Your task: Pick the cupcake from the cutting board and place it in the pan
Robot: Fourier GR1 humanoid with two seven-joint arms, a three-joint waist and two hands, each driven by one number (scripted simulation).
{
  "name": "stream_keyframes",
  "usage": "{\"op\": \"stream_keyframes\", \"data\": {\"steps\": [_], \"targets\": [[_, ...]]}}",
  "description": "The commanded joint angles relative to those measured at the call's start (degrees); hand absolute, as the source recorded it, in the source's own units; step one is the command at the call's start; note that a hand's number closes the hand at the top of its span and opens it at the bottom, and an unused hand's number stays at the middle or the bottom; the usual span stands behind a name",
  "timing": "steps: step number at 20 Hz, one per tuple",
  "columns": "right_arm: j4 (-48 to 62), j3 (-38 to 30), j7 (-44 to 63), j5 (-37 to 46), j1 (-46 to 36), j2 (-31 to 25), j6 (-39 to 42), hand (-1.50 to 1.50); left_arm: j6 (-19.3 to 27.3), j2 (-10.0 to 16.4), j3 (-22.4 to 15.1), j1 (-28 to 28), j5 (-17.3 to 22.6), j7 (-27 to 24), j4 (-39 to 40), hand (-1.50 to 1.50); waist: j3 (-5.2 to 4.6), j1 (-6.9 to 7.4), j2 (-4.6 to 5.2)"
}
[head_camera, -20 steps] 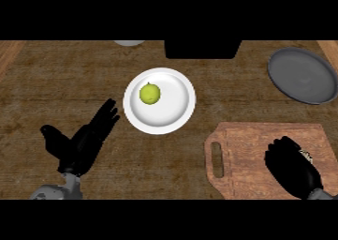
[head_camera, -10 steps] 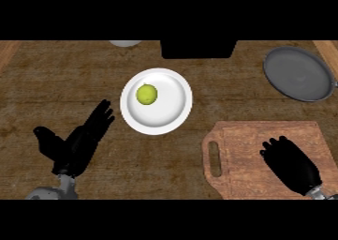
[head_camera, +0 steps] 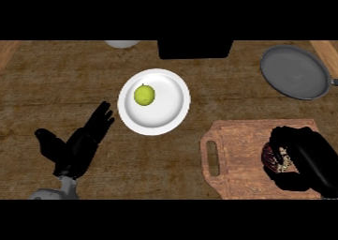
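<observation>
My right robot hand point(head_camera: 306, 157) lies over the right part of the wooden cutting board point(head_camera: 233, 159), at the near right of the desk point(head_camera: 47, 84). Its fingers and thumb are curled round the cupcake point(head_camera: 275, 157), which sits on the board just at the left side of my palm. Only a sliver of the cupcake shows: a dark reddish wrapper with a pale, speckled top. The rest is hidden under my black fingers. I cannot tell whether the cupcake is lifted off the wood or resting on it.

The board's handle slot is at its left end, away from my hand.

The pan point(head_camera: 296, 72) is at the far right of the desk, beyond the cutting board and apart from it. It is dark grey and round, and its handle runs off toward the right edge.

In the middle of the desk stands a white plate point(head_camera: 164, 117) with a green lime point(head_camera: 144, 94) lying on its far left part.

My left robot hand point(head_camera: 71, 147) shows at the near left, open with its fingers straight and pointing toward the plate, holding nothing and not touching it.

At the far edge there is a black box point(head_camera: 195, 49), and to its left a pale round object point(head_camera: 123, 43), cut off by the view.
</observation>
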Motion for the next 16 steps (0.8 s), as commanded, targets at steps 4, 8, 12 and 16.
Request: {"op": "stream_keyframes", "data": {"steps": [4, 8, 12, 16], "targets": [[-5.6, -10.9, -1.7, -23.5, 1.0, 4.7, 4.4, 1.5, 0.5, -1.4, -1.4, -0.4, -1.6, -0.4, 0.5, 0.0, 0.1, 1.06, 0.28], [0.3, -19.9, -3.1, -33.0, -1.8, 2.2, 8.5, 1.5, -2.2, 0.1, 0.2, 0.3, 0.2, -0.7, -0.4, 0.0, 0.08, 1.85, 0.37], [12.5, -26.4, -5.2, -38.8, -10.1, -1.2, 12.0, 1.5, 0.5, -0.9, -0.6, -3.6, -1.0, 5.4, -3.3, 0.0, 0.11, 2.28, 0.43], [26.6, -23.1, -11.9, -26.7, -17.9, -1.1, 2.4, 1.5, -0.6, -2.4, -0.3, -3.9, -1.4, 3.3, 0.4, 0.0, 0.09, 2.67, 0.59]]}}
